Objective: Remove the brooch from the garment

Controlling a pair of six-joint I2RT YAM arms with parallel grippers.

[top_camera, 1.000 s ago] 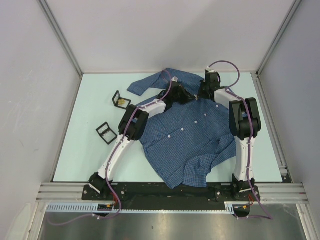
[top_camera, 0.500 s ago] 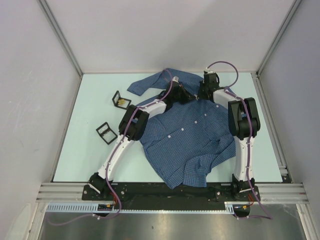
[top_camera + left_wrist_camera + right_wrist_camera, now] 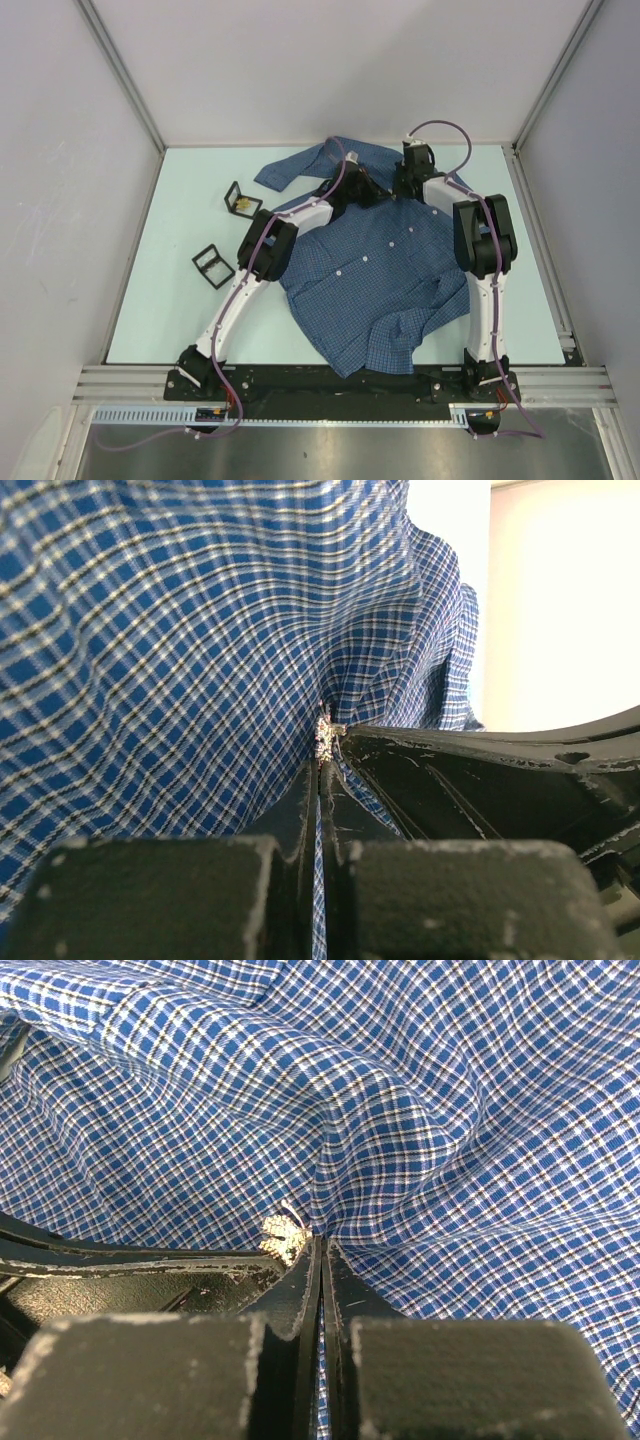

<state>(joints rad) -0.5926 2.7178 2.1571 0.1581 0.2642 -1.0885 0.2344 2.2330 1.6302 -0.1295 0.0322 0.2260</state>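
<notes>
I am pinching the brooch in my left gripper and a fold of the shirt in my right gripper, both closed tight, near the counter's far edge; the brooch is just beside the right gripper's tips.

Top view: shirt covers centre and upper centre of table. Left arm and right arm lean over it. Left gripper and right gripper, the left clamped on the brooch and the right on cloth, sit side by side at upper centre with no passage between. Upper frame and lower frame stand centre left. Bare table: lower left, far-left strip, narrow right strip.
</notes>
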